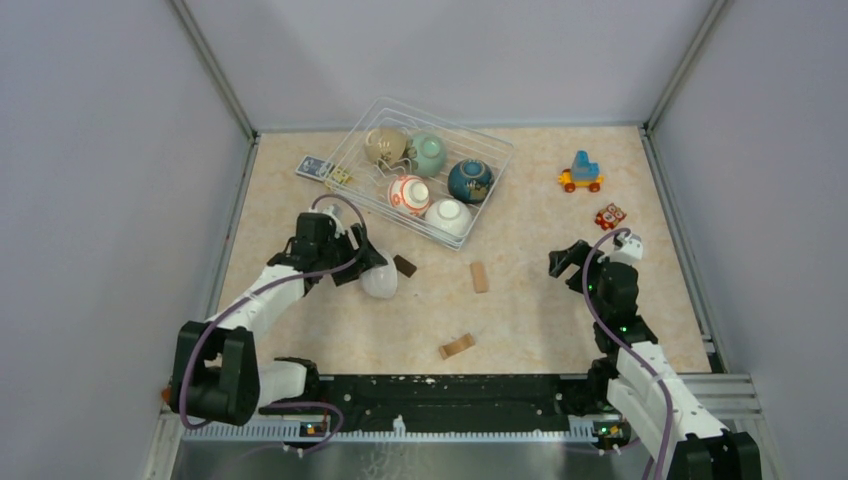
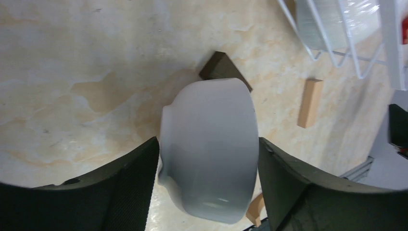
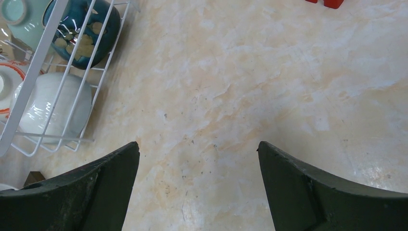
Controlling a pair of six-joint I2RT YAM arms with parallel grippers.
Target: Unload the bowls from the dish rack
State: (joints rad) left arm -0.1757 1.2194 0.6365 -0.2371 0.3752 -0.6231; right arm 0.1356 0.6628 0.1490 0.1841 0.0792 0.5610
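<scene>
Left pincer (image 2: pixel 208 147) grips white bowl (image 2: pixel 209 187), outside dish rack (image 1: pixel 448 122)

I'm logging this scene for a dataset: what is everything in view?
rack: one, white wire, far centre of table.
bowls in rack: five; beige, mint, dark blue, orange-patterned, plain white.
held bowl: one, white, outside rack, in left gripper.
blocks: two tan, one dark brown, mid-table.
toys: blue-yellow train, red toy, far right.
card: one, blue, left of rack.
table: one, beige marbled.
left gripper: black, shut on held bowl.
right gripper: black, open, empty, above bare table.
</scene>
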